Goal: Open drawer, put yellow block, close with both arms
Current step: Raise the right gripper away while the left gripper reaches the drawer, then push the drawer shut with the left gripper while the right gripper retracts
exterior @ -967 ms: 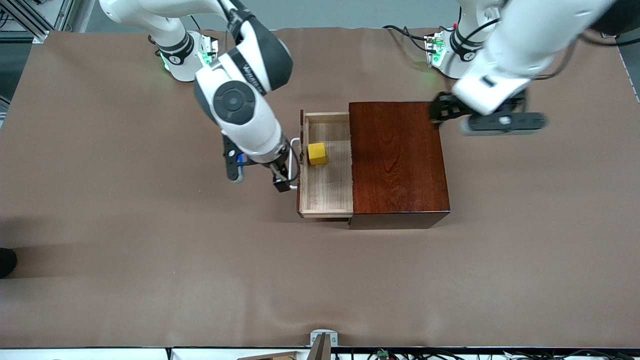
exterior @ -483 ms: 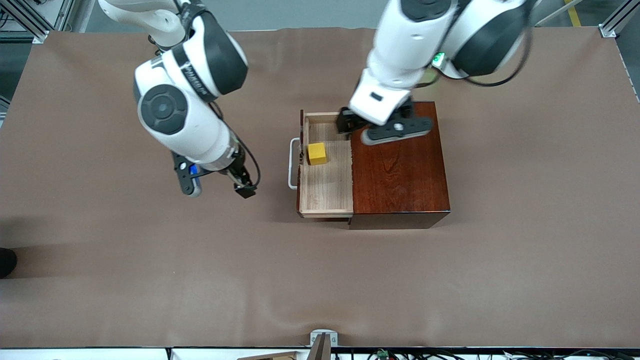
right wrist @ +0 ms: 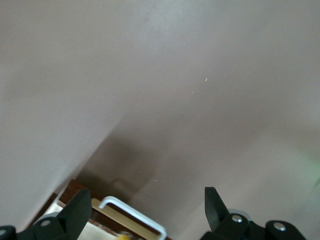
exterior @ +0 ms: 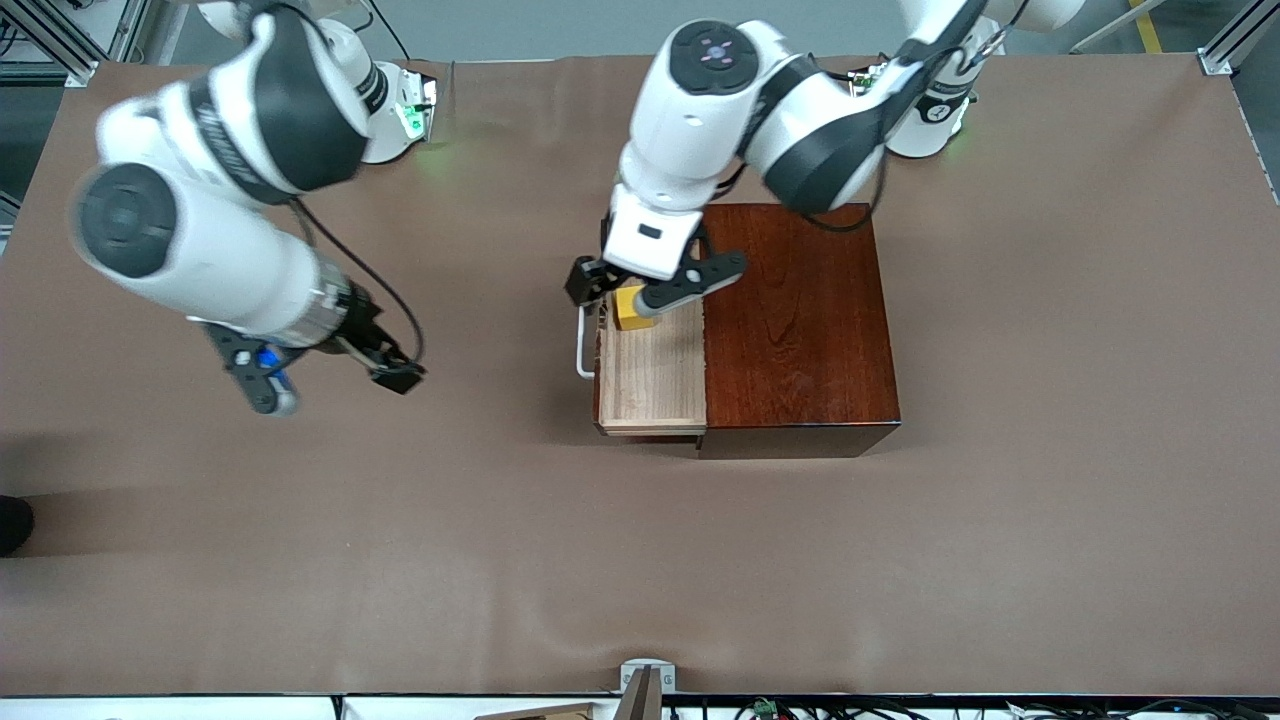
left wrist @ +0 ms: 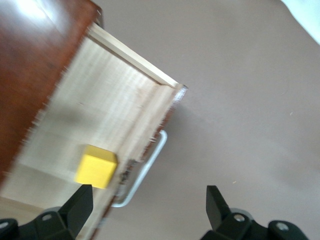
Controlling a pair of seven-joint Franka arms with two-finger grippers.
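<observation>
With the yellow block [exterior: 632,308] in the open drawer [exterior: 652,375], the released left hand [exterior: 655,290] over it, apparently descending, could strike the drawer's handle [exterior: 583,343]; the released right hand [exterior: 330,365] is moving away from the drawer.

The right arm [exterior: 215,190] bears dark lettering on its white casing, seemingly too blurred to read.

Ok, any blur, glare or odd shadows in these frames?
Front view: the right arm is smeared by motion blur, and the box top shows a mild sheen. Left wrist view: soft overall, with glare on the box corner and the yellow block slightly fuzzy. Right wrist view: a dark shadow on the table above the drawer.
</observation>
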